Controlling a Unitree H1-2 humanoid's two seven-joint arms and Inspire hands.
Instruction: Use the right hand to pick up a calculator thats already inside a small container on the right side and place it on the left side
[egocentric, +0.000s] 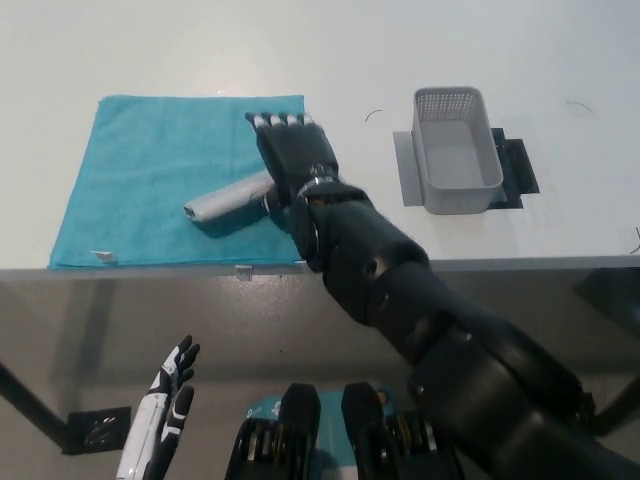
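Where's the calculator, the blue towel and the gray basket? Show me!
calculator (222, 201), head view, middle of its pale body.
blue towel (140, 170), head view, bare cloth left of the calculator.
gray basket (430, 165), head view, its left wall.

Towel (140, 180) on table (340, 50), left side. Calculator (228, 199) on towel, near its right edge. Right hand (293, 160) just right of calculator, touching it. Container (457, 150) well right. Left hand (160, 410) below table edge, lower left.

White table (200, 50), teal towel (140, 170) left, grey container (457, 152) right
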